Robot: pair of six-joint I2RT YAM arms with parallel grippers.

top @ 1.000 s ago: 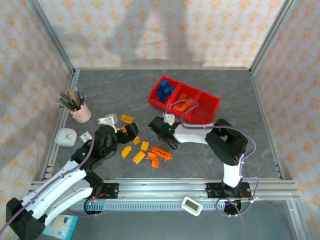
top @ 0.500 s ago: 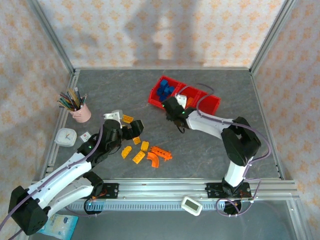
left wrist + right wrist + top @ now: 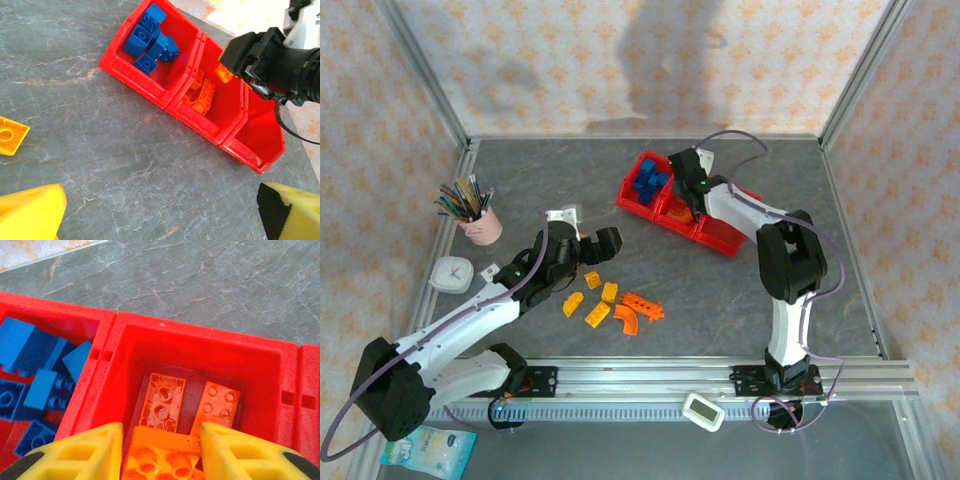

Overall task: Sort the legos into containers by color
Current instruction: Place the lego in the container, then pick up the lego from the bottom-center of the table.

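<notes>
A: Right gripper (image 3: 161, 434), position?
B: Over the middle compartment of the tray (image 3: 716, 240), on the far side of the bench (image 3: 740, 300). Its wrist view looks at a slant into that compartment.
A: Jaws?
B: Partly apart. One orange brick (image 3: 160, 455) sits between the fingers (image 3: 80, 455), studs up, filling the gap. I cannot tell whether it is pinched or lying loose.
A: Under it?
B: Two flat orange pieces (image 3: 161, 402) lie side by side on the compartment floor.
A: Next compartment?
B: The one on the left in the top view holds the blue bricks (image 3: 150, 42), piled on each other.
A: Left gripper (image 3: 160, 220)?
B: Wide open, nothing in it. It hangs over bare bench short of the tray, facing it. A yellow plate (image 3: 10, 136) lies flat on the bench near one of its fingers.
A: Remaining bricks?
B: A loose cluster (image 3: 610, 305) lies mid-bench, between the left gripper and the arm bases. The yellow-orange ones are toward the left. A long orange one and an orange arch (image 3: 625, 321) are toward the right. All are well apart from the tray.
A: Anything else?
B: A pink cup (image 3: 483, 228) of pencils stands by the left edge of the bench, apart from the bricks.
</notes>
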